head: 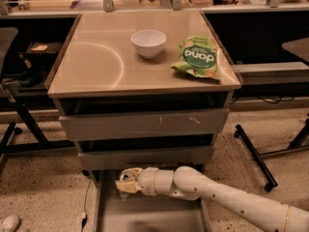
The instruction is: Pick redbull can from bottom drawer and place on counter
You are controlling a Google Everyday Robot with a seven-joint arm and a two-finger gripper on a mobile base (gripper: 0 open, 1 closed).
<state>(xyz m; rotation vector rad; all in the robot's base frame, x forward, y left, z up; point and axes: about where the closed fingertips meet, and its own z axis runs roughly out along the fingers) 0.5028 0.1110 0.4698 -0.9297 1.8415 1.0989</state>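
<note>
While the end effector (126, 181) gripped the redbull can (128, 176) in the bottom drawer (149, 216), grasp looked done; next called for lifting to the worktop (96, 66) above it.

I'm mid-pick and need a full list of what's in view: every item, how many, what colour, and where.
counter: one, beige-tan, top of the cabinet
bowl: one, white, on the counter, towards the back
snack bag: one, green, on the counter, right of the bowl
upper drawers: two, grey, stacked under the counter
bottom drawer: one, grey, pulled open at floor level
can: one, silvery top, at the end effector, over the back of the bottom drawer
side tables: two, dark, left and right of the cabinet
arm: one, white, reaching in from lower right
end effector: one, pale yellow, at the can
</note>
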